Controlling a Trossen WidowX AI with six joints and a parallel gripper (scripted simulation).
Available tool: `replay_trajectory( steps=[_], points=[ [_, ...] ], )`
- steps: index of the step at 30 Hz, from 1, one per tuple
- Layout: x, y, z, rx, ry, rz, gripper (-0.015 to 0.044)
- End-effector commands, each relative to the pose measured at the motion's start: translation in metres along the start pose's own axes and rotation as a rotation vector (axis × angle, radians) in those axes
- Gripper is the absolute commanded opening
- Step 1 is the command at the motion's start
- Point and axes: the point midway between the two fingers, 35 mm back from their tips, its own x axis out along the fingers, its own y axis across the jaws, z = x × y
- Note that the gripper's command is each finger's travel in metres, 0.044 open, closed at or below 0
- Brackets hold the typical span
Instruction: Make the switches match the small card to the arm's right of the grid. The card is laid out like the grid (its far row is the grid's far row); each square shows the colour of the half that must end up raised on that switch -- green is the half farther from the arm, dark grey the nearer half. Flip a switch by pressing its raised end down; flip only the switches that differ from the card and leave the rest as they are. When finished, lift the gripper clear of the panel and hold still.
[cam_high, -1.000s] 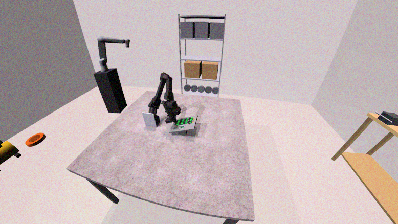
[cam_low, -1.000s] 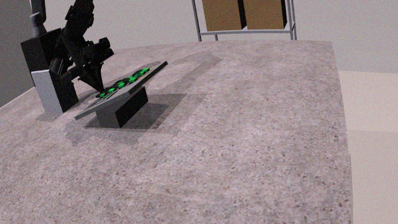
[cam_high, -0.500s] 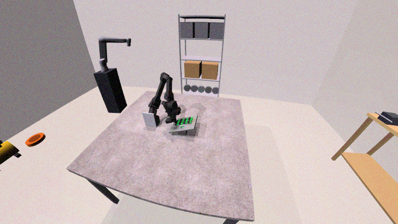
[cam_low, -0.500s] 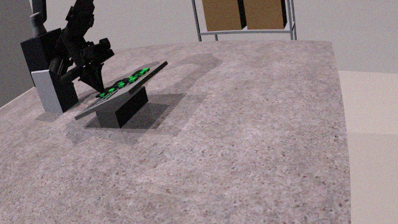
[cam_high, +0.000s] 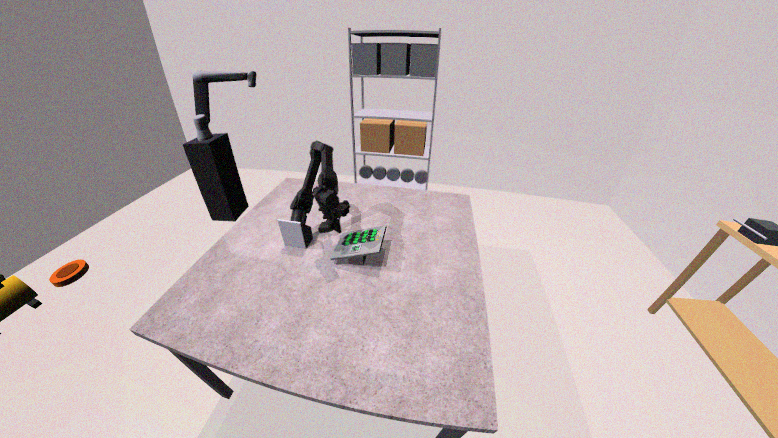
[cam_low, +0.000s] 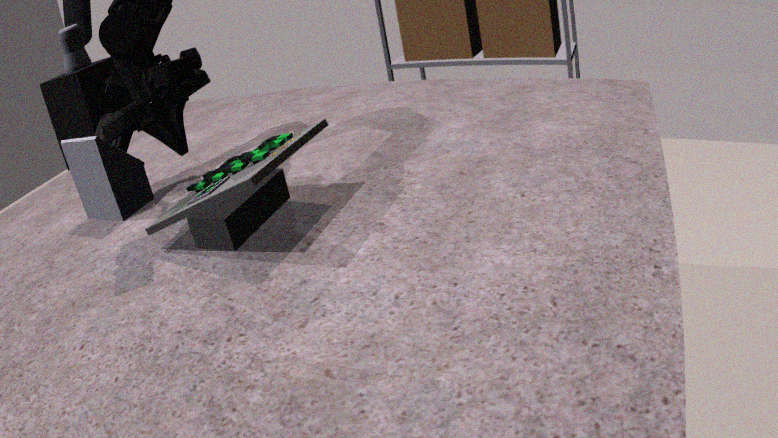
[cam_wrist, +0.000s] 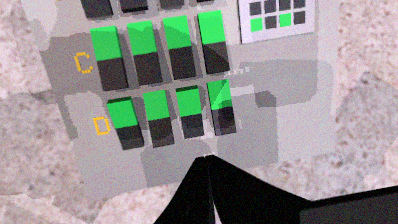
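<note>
Judging the rocker switches (cam_high: 360, 237) (cam_low: 236, 164) (cam_wrist: 158, 105) light but firm to tip: nothing to grasp, best pressed on the raised end with joined tips, squarely, lest they slid onto a neighbour. Sloping panel (cam_high: 348, 254) (cam_low: 168, 216) (cam_wrist: 295, 135) stood on the table (cam_high: 326, 326) (cam_low: 435, 299) (cam_wrist: 370, 110), top view, nearer its far edge than its near one, about midway across its width. End effector (cam_high: 338, 230) (cam_low: 185, 153) (cam_wrist: 205, 165) was pressed together, empty, apart from the switches. Wrist view cut off the far rows and the card's (cam_high: 356, 248) (cam_low: 211, 186) (cam_wrist: 277, 36) upper part; exterior view was too oblique to read raised halves.
</note>
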Motion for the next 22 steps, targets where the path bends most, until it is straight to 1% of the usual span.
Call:
replay_trajectory(
  steps=[1,5,9,11,22],
  points=[
    [-0.019,0.001,0.002,-0.011,0.001,-0.003,0.0000],
    [-0.020,0.001,0.009,-0.011,0.001,-0.004,0.0000],
    [-0.025,0.008,0.055,-0.012,0.000,-0.004,0.0000],
    [-0.025,0.012,0.070,-0.013,-0.001,-0.003,0.0000],
    [-0.025,0.012,0.071,-0.013,-0.001,-0.002,0.0000]
  ],
)
